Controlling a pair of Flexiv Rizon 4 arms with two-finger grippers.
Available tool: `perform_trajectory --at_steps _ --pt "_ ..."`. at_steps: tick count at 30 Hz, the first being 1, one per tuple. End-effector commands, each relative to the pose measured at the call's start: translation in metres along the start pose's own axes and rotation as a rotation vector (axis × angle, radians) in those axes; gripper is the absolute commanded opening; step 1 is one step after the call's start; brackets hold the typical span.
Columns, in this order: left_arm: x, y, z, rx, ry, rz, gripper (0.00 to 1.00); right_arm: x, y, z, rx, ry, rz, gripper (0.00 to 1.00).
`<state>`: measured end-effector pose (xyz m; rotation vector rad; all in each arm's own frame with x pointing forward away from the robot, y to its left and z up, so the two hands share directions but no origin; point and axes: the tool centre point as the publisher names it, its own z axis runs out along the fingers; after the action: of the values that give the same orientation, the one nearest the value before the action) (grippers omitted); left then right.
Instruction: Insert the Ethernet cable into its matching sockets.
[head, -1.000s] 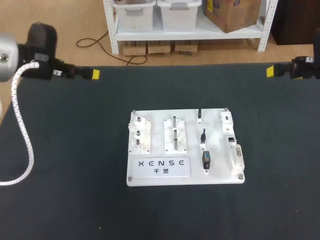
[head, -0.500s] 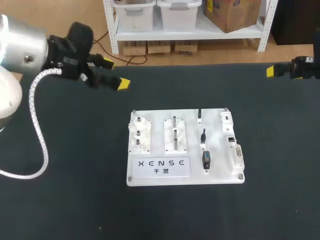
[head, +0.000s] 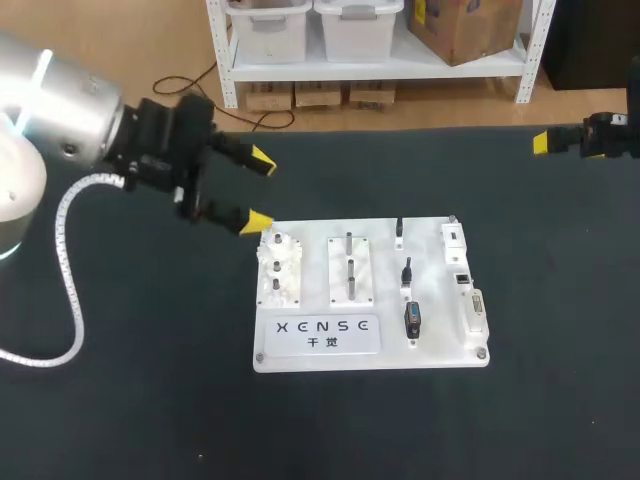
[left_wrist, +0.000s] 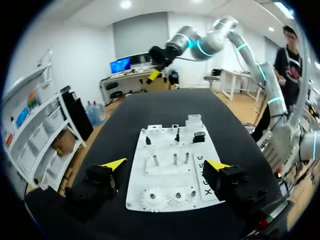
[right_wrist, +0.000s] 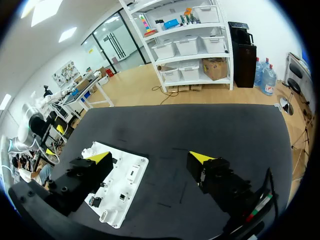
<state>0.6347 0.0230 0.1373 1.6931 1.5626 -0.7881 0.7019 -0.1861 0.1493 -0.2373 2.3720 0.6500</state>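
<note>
Now the left gripper (head: 260, 191) hovers just off the far left corner of the board (head: 318, 350), its fingers (left_wrist: 114, 164) spread wide with nothing between them. A second ago it sat at the far left edge of the table (head: 120, 400), so the arm has swung in toward the work. Seen from its wrist, the board lies ahead of the open fingers. Right gripper (head: 541, 142) rests at the table's far right edge, unmoved, jaws apart and empty. Short black plugs (head: 406, 270) stand in the board's right half, beside the sockets (head: 462, 278) along its right edge; which one is the Ethernet cable cannot be told. By this showing the approach has begun, but grasp and insertion are not yet made.
</note>
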Motion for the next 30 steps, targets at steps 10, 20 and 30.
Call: perform_trajectory --at_steps 10,20,30 --pt "0.014 -0.013 0.037 0.165 0.066 0.110 1.00 0.000 0.000 0.000 0.001 0.000 0.000 1.00" --pt "0.023 -0.027 0.043 0.008 0.074 0.007 1.00 0.000 0.000 0.000 0.001 0.000 0.000 1.00" --pt "0.024 -0.045 0.052 -0.068 0.084 -0.038 1.00 0.000 0.000 0.000 0.001 0.000 0.000 1.00"
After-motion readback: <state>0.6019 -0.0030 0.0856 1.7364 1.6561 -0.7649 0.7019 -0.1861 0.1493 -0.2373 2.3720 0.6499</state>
